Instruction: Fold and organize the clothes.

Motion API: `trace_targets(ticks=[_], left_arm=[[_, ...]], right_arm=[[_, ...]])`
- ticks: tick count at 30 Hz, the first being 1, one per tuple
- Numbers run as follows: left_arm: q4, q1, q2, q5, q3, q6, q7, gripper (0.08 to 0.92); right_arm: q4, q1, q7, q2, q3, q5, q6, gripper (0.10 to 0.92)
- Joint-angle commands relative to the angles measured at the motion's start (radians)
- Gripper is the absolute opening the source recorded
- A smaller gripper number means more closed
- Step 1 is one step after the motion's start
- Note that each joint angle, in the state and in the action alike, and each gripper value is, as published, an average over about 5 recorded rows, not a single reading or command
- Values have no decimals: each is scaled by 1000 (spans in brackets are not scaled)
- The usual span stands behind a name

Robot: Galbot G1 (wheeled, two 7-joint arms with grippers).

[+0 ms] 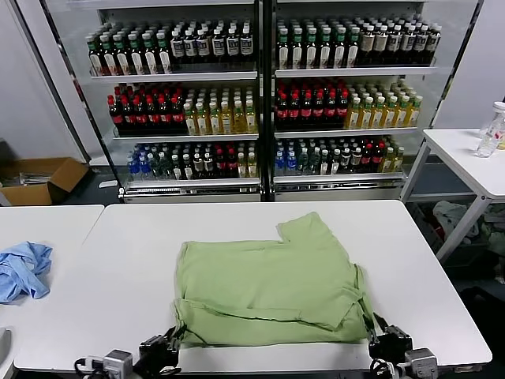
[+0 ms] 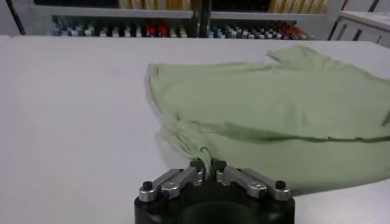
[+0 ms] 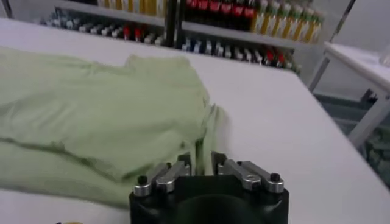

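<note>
Grippers sit low at the near edge of the white rectangular table (image 1: pixel 118 260), one at each near corner of the garment. Left gripper (image 2: pixel 208 166): black body with silver linkages, fingers drawn together on a small pinch of light green fabric at the shirt's near left corner. Right gripper (image 3: pixel 201 161): same build, fingers about half open, with the shirt's near right edge between them, not clamped.

Large light green short-sleeved T-shirt (image 1: pixel 268 284) lies across most of the table's depth, roughly centred. Plain soft fabric. It is folded over on itself: an upper layer lies over the lower one, leaving a ridge and a shadowed crease running across near the front. One sleeve-like flap juts toward the far edge. Soft wrinkles throughout.

In the head view both grippers are cut off by the picture's lower edge, so little of the arms shows.

Second white table adjoins on the robot's left, carrying a crumpled light blue garment (image 1: pixel 22 270), well apart from the shirt. Another white table (image 1: pixel 465 158) stands further off on the right with clear plastic bottles (image 1: pixel 492 130) on it. Behind: glass-fronted coolers (image 1: pixel 260 95) stacked with rows of bottled drinks. Open cardboard box (image 1: pixel 39 180) on the floor at far left.
</note>
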Motion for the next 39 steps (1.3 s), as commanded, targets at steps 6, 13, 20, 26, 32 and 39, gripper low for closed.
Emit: trace_targets(ticks=[6, 13, 20, 26, 32, 39], left_arm=[[250, -475, 89, -155, 72, -85, -138, 548], [492, -755, 75, -145, 257, -61, -158, 753], [667, -905, 37, -170, 370, -47, -159, 822], [737, -956, 5, -188, 415, -32, -147, 823], [805, -986, -17, -179, 449, -44, -139, 823], [807, -975, -14, -180, 451, -55, -138, 707]], right_arm=[[-386, 596, 31, -34, -199, 164, -36, 720], [-710, 915, 18, 15, -389, 174, -38, 820], [-947, 1102, 12, 94, -517, 190, -37, 823], [-1130, 1198, -11, 172, -557, 194, -36, 823], [-1281, 1229, -27, 246, -557, 184, -35, 823], [-1345, 1227, -30, 286, -550, 190, -36, 698]])
